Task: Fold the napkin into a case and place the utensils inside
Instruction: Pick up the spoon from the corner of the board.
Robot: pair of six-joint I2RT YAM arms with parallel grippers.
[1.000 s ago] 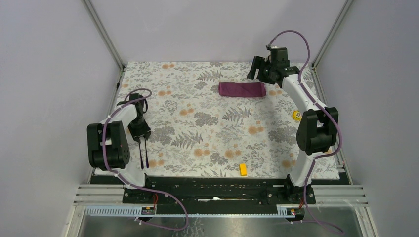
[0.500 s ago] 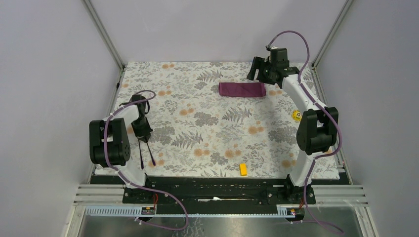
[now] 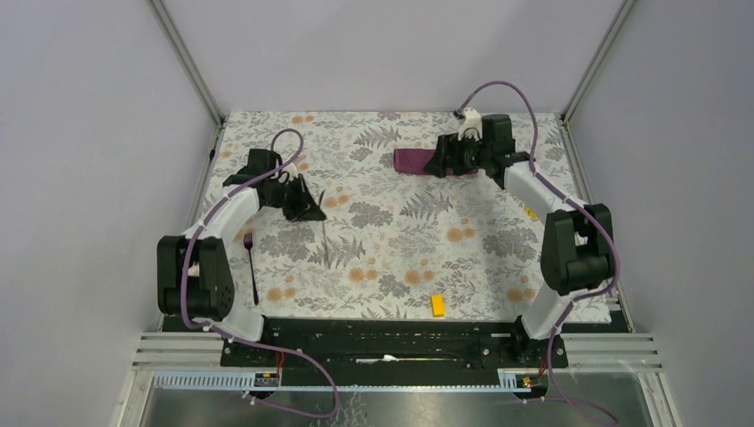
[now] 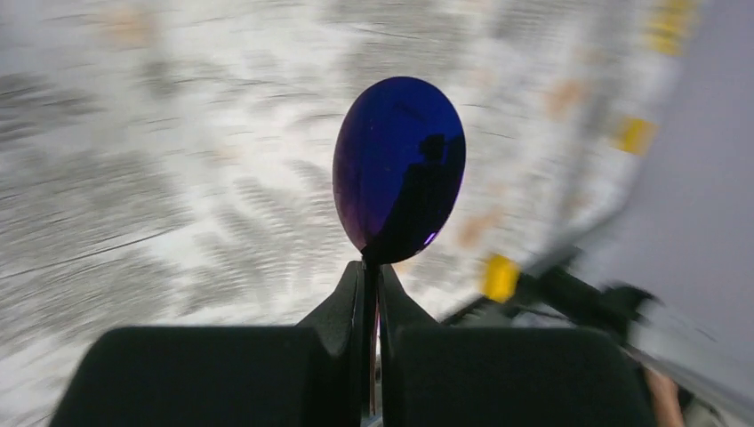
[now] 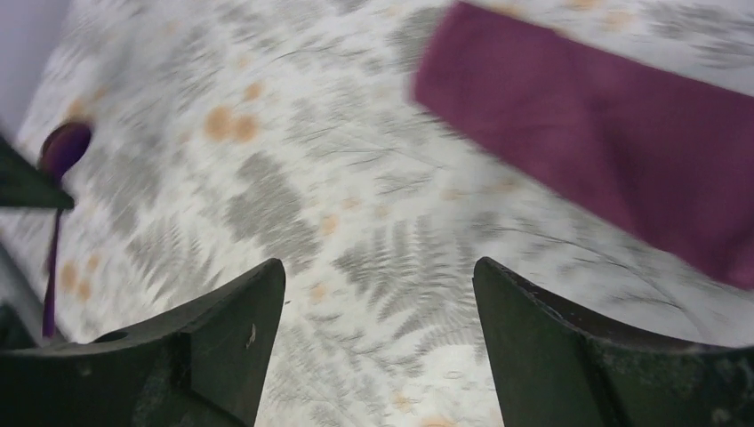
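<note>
My left gripper (image 4: 372, 283), shut tight on the spoon (image 4: 399, 169) by its stem, held the bowl beyond my fingertips, presumably for insertion. My right gripper (image 5: 378, 280) gaped empty, with the case (image 5: 605, 133) just ahead.

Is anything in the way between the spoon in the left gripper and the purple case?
Nothing lies on the flowery cloth between the spoon and the case. Only the open right gripper hangs close by the case, where the spoon must go in.
</note>
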